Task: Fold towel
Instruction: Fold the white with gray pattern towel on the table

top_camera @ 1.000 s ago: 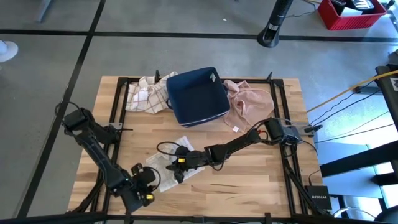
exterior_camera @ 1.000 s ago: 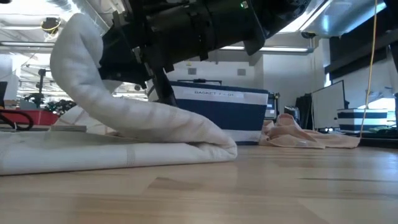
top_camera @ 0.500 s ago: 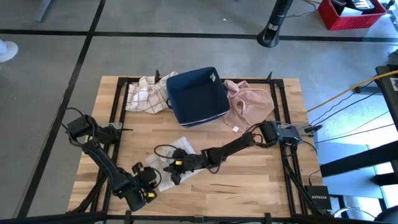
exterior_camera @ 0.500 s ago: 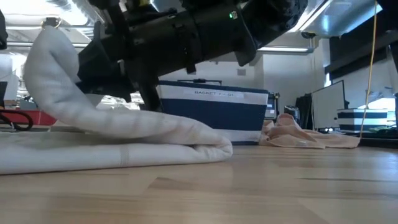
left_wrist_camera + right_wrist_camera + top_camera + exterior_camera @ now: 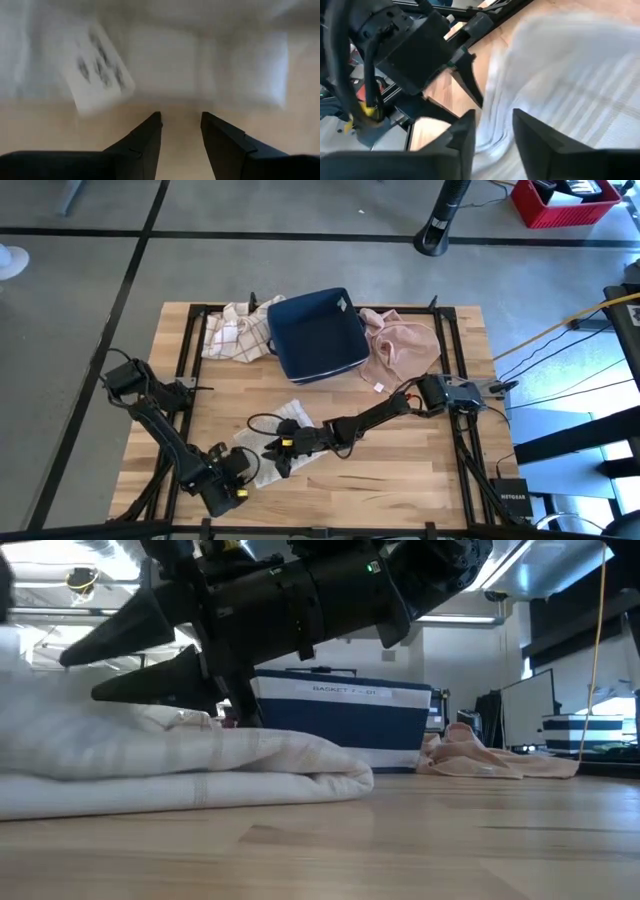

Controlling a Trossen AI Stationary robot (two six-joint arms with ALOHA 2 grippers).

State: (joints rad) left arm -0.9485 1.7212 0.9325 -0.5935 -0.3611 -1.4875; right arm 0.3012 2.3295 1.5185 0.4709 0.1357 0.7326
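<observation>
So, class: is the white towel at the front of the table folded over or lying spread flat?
Folded over. In the low view the white towel lies in stacked layers with a rounded fold edge toward the basket; the right gripper hovers open above it.

Grey floor [image 5: 300, 220], red crate [image 5: 565, 202], possibly monitors [image 5: 527, 705].

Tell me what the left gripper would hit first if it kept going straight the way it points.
The left gripper, open and low over the wooden table, points at the white towel lying just ahead. It would most likely meet the towel's near edge first, though how far off is unclear.
</observation>
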